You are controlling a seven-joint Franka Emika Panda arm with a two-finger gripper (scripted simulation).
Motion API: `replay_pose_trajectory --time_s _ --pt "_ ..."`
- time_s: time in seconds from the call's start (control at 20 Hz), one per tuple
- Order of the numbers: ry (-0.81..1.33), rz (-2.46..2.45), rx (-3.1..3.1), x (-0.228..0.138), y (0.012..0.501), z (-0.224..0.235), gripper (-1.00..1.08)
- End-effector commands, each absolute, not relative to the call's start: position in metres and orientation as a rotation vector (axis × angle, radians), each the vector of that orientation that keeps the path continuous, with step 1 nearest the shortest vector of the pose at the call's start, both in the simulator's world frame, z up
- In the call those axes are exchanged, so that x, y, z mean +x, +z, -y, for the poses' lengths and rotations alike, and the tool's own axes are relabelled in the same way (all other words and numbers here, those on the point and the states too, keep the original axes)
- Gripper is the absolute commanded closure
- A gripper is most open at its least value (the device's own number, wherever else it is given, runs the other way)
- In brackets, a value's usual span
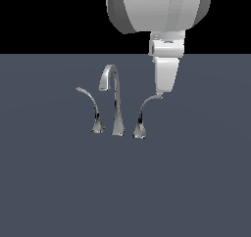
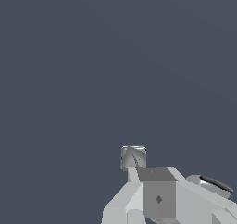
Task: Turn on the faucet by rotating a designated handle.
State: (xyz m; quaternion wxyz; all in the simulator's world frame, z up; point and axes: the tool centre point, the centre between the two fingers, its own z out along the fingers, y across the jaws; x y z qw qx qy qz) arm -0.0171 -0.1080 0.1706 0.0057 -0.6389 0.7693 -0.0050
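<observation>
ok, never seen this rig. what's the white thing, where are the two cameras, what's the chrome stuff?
These are simulator renders. The white thing is a robot arm ending in a gripper. The exterior view is from a camera off the arm; the wrist view is from one mounted on its wrist. On the grey surface stands a chrome faucet: a tall spout between two curved levers. The gripper tip is at the tip of the handle on the exterior view's right. Whether it grips anything cannot be told.

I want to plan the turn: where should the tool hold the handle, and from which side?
Judging by its shape, hold the handle near its thin tip, from above, where the tool is. The tip is far from the flared foot, so leverage should be best.
</observation>
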Motion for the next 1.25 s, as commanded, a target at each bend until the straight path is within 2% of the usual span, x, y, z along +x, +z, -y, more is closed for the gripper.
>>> replay_pose_trajectory --time_s 0.0,0.55,0.65,1.2 --pt "-0.007 -2.411 -2.004 -0.027 0.171 0.104 1.08" --pt "0.0 -2.423 -2.0 -0.063 0.171 0.089 1.08" --pt "-0.007 -2.434 -1.981 -0.059 0.17 0.098 1.08" --pt "0.0 -2.424 -1.999 -0.074 0.171 0.042 1.08"
